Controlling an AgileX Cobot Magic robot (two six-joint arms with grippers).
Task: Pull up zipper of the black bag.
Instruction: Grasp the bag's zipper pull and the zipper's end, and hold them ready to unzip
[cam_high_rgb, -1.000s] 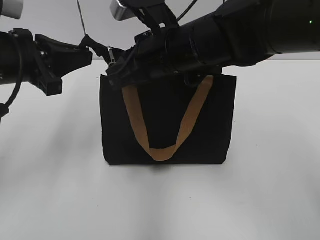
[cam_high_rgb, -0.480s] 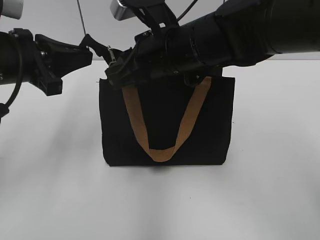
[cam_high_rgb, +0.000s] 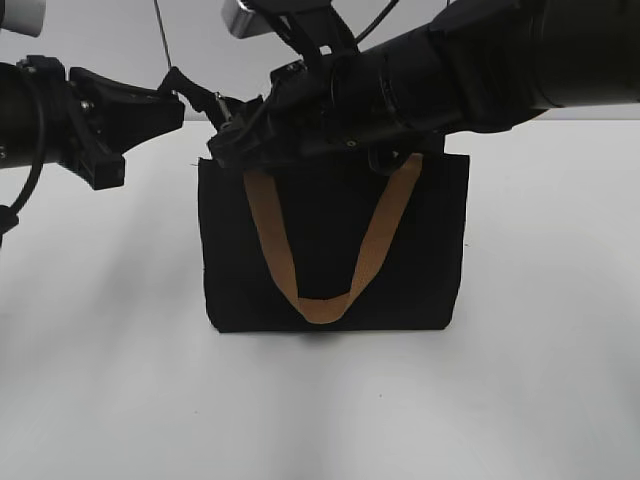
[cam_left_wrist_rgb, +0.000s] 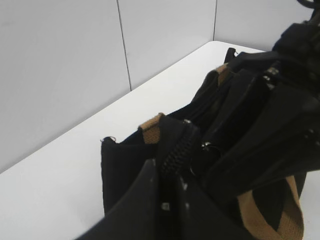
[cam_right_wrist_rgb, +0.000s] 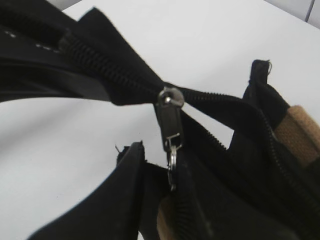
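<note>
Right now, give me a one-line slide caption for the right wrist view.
Close-up of the zipper, its silver tab hanging free at the black bag corner, above a white table.

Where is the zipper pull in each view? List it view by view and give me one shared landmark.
Exterior view: the zipper pull is at upper left, above the top left corner of the black bag.
Left wrist view: right of centre, a small silver ring beside the zip teeth.
Right wrist view: centre, hanging down.
Shared landmark: the tan handle.
</note>
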